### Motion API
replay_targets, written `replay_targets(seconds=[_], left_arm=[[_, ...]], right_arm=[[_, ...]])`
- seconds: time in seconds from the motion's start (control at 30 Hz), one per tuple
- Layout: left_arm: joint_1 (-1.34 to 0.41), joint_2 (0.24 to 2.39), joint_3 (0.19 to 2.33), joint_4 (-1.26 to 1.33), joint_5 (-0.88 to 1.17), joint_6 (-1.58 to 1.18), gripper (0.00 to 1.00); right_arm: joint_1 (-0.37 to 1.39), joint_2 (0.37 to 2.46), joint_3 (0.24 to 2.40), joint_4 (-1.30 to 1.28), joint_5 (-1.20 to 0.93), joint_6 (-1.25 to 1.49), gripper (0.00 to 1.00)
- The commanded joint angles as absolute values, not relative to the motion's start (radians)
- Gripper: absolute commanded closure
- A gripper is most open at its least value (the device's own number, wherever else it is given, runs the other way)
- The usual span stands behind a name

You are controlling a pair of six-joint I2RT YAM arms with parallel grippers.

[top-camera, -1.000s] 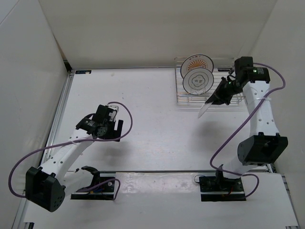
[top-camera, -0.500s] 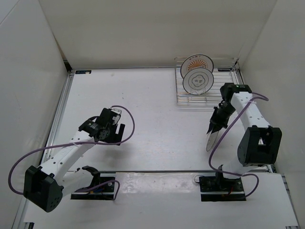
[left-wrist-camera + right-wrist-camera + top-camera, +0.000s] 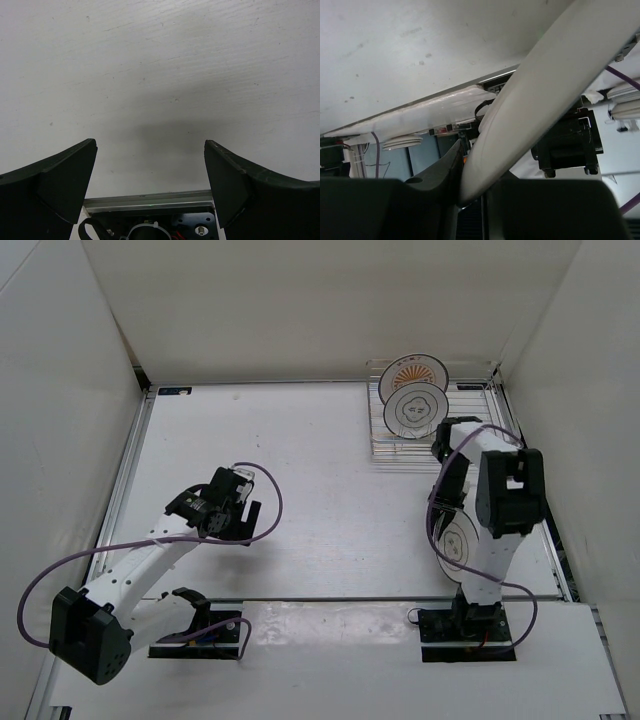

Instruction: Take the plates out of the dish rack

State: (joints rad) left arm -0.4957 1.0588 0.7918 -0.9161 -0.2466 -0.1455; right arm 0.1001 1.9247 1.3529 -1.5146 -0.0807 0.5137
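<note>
**White-walled counter: one plate out of the rack, two standing in it**

White walls close in the pale counter point(image 3: 300, 460) on three sides.

The right end effector point(image 3: 472, 190) is closed on the rim of the held plate point(image 3: 540, 85). The wrist view shows that rim wedged between the two dark fingers, with the plate's plain white side running up and away to the right. From above, this plate shows a thin black ring on its face. It sits over the right part of the counter towards the near edge, well apart from the rack. The folded right arm covers much of it, and I cannot tell whether it rests on the counter.

The left end effector point(image 3: 150, 150) is spread wide, with nothing between its fingers. It hangs over bare counter on the left side, towards the near edge. A purple cable point(image 3: 268, 495) loops beside it.

The dish rack point(image 3: 480, 390) stands in the far right corner of the counter. Two plates stand upright in its left part. The sunburst plate point(image 3: 412, 370) is closer to the far wall. The ringed plate point(image 3: 412, 408) stands just in front of it, overlapping its lower edge in the top view. The right part of the rack shows only wire bars.
</note>
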Motion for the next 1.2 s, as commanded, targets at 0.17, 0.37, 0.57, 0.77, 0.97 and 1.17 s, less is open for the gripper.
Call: replay_targets(seconds=[0.17,0.37,0.57,0.77,0.97,1.17], left_arm=[[-0.500,1.057,0.812,-0.916,-0.275,-0.135,0.00],[-0.502,1.058,0.811,-0.920,-0.273,-0.130,0.00],[-0.503,1.055,0.802,-0.923,-0.282,-0.124,0.00],[-0.503,1.061,0.807,-0.917,-0.285,-0.120,0.00],[-0.502,1.066,0.815,-0.913,-0.304,-0.110,0.00],[-0.502,1.060,0.815,-0.907,-0.318,-0.109,0.00]], right_arm=[[0.152,2.105,1.485,-1.304,-0.149,0.508,0.84],[0.182,2.149,1.462,-1.230,-0.114,0.535,0.76],[0.190,2.115,1.463,-1.219,-0.068,0.566,0.75],[0.199,2.057,1.520,-1.262,-0.058,0.558,0.75],[0.190,1.926,1.586,-1.388,-0.146,0.491,0.75],[0.192,1.748,1.623,-1.395,-0.172,0.459,0.75]])
